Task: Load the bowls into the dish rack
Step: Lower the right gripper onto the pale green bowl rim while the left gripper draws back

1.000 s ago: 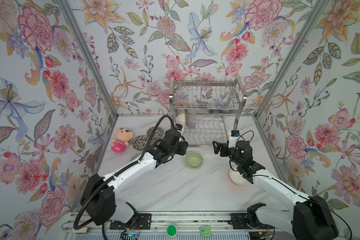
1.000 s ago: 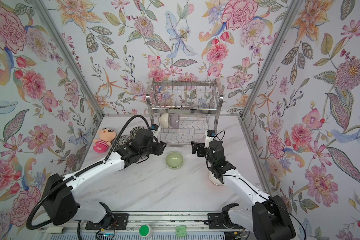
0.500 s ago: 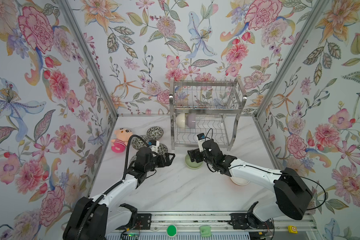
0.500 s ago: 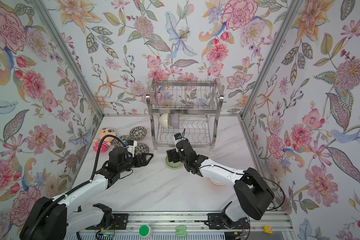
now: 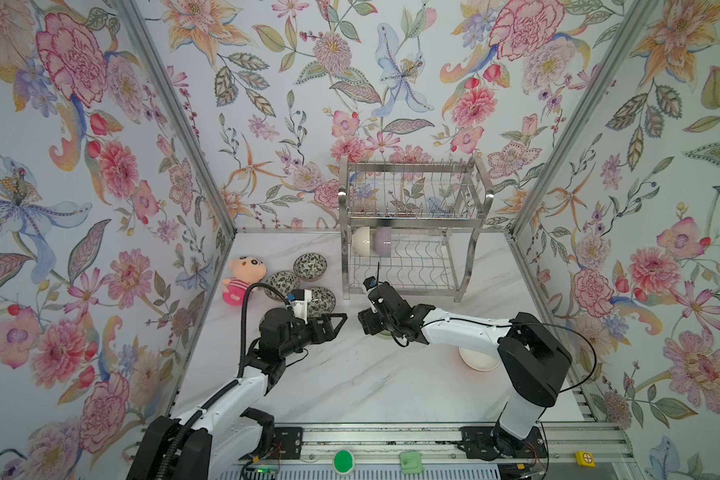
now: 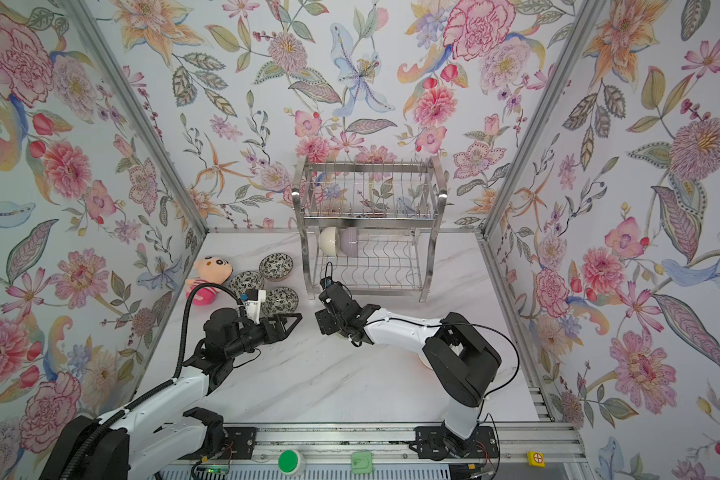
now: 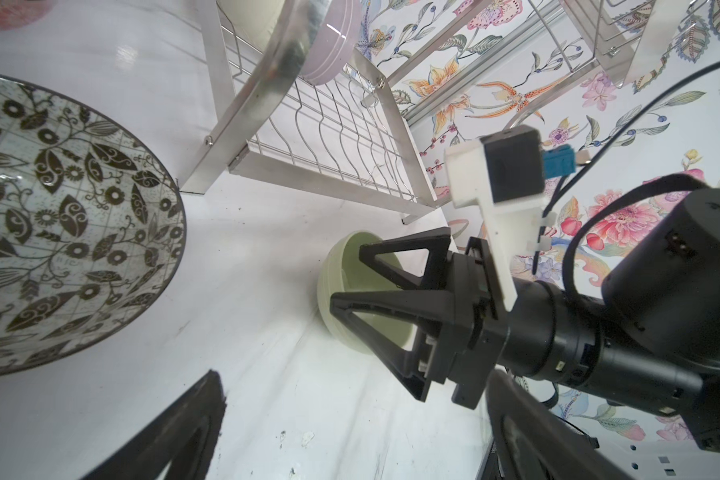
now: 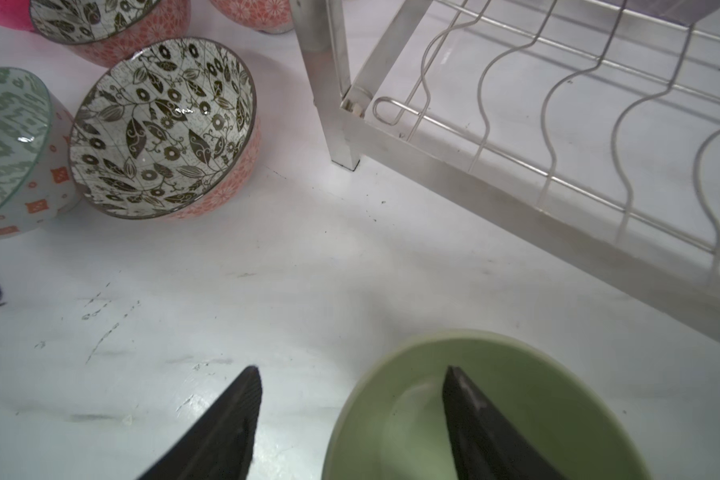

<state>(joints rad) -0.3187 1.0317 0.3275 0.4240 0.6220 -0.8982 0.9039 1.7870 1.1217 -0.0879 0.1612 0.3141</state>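
Pale green round ceramic bowl (image 8: 495, 415) on the marble table (image 5: 350, 386), rim between parted jaws of the right gripper (image 8: 352, 370), left gripper (image 5: 336, 326) gaping empty; only a cream bowl (image 5: 361, 241) and a lilac bowl (image 5: 384, 241) in the shiny steel wire dish rack (image 5: 408, 168), leaf-patterned bowls (image 5: 310, 266) and a white bowl (image 5: 476, 359) waiting.

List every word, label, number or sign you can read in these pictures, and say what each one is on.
Words, brands, numbers: none can be read anywhere in the views.
Sign, a red cross inside a circle: on the small yellow box at the front rail.
Faint mark on the pale green square pad on the same rail: too blurred to read.
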